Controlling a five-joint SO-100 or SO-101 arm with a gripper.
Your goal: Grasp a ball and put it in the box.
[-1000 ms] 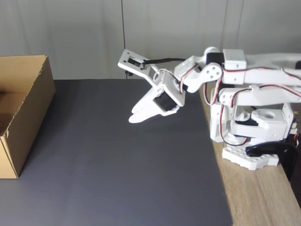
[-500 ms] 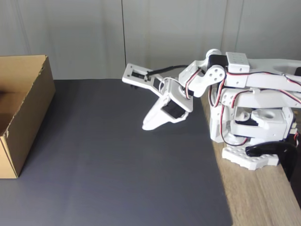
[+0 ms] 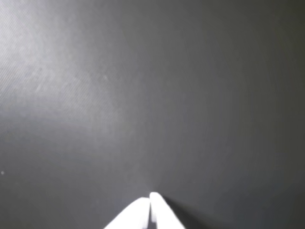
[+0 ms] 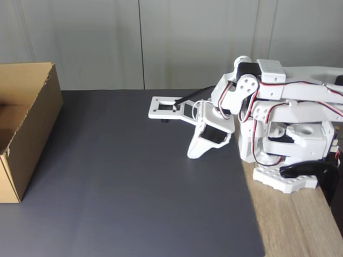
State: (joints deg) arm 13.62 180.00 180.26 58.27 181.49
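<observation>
We see our pincer (image 4: 194,153) pressed together and empty, tucked low near the arm's base, with the box (image 4: 33,126) well apart across the dark bench (image 4: 134,203), toward the fixed view's left.

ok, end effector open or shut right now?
Shut. In the wrist view the two white fingertips of the end effector meet with nothing between them, over the bare dark mat.

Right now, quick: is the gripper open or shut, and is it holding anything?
Gripper: shut, fingertips together, nothing between them, over the bare dark mat.
</observation>
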